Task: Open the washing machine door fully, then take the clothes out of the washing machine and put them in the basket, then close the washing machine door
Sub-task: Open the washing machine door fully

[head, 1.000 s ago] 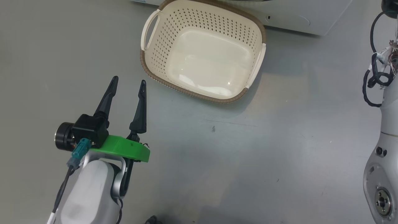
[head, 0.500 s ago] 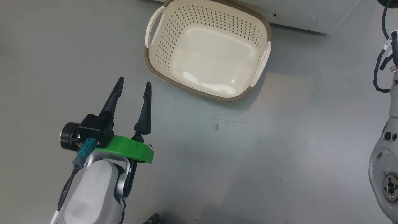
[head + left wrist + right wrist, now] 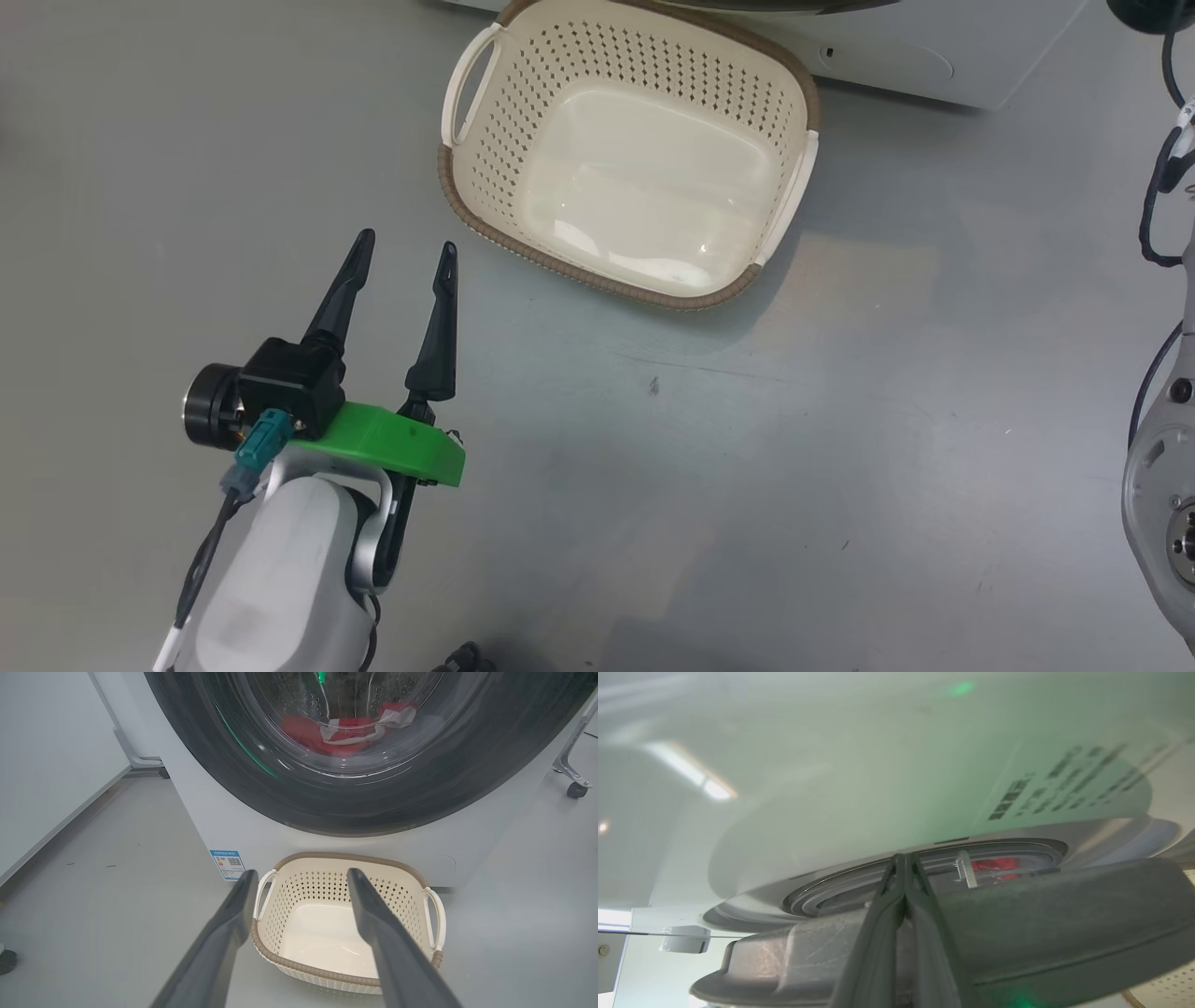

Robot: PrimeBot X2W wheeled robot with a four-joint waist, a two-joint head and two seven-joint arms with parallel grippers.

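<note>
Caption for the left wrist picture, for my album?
Open tool aimed at an empty basket; red clothes behind the glass washer door.

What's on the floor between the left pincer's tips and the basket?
Nothing: in the head view a short stretch of bare grey floor separates the open left pincer from the empty basket, and they do not touch.

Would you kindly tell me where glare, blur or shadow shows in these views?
Head view: sharp, glare spots on the basket bottom, its shadow cast rightward. Left wrist view: the washing machine door is smeared and reflective. Right wrist view: the washing machine front is hazy, green-tinted, its print unreadable.
</note>
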